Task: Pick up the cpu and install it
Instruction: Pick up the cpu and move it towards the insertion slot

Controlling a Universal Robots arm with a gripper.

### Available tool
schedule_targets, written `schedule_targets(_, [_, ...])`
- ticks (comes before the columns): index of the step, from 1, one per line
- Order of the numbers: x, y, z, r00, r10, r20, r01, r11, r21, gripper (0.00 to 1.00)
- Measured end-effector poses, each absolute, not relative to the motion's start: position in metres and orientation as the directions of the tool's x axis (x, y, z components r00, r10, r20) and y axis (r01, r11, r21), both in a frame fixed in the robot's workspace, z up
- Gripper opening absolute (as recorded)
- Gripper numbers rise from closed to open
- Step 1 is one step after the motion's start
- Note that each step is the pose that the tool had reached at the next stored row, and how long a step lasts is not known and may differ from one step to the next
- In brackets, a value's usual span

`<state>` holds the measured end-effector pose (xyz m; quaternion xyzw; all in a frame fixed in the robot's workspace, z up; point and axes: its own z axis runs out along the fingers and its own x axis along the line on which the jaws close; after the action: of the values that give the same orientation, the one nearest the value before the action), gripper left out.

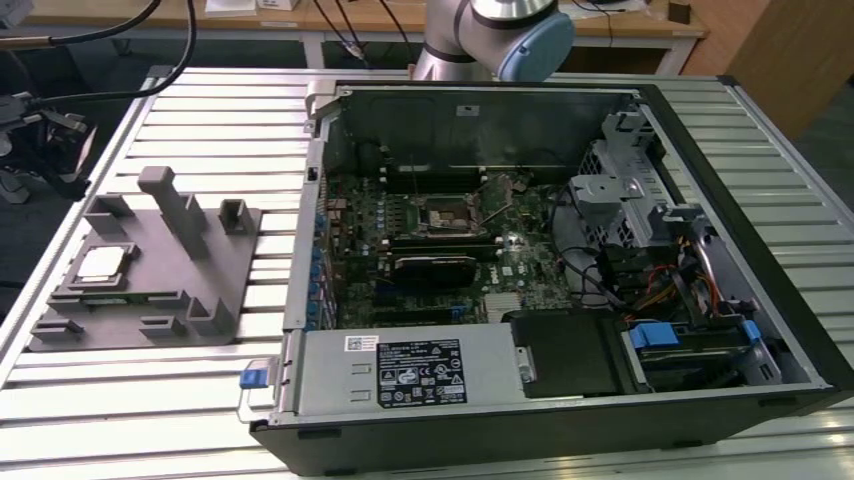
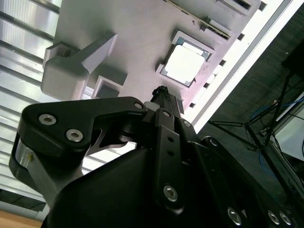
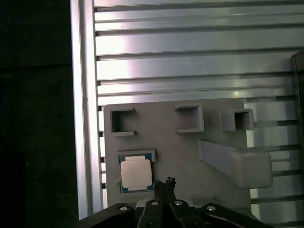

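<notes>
One cpu [image 3: 136,173] lay flat, silvery top up, in a shallow square pocket of the grey holder block [image 3: 180,147], toward the block's side away from the open computer case [image 1: 534,440]. Over the block hung the gripper [image 3: 166,183], jaws drawn narrow with nothing between them, its tips just beside the chip and clear of it. A tall post [image 3: 249,166] rose from the block nearer the case. The block sat on a slatted metal table [image 1: 160,400], the case just beside it, the motherboard socket [image 1: 443,212] well apart from the block.

table [image 1: 200,100] w/ holder [image 1: 174,285], pc case [image 1: 561,432]
</notes>
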<state>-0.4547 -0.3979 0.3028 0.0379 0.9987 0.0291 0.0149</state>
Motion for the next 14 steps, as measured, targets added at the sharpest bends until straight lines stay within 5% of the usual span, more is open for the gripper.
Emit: schedule_targets(14, [-0.4555, -0.3979, 0.2961, -0.997, 0.077, -0.028, 0.075, 0.995, 0.059, 0.11])
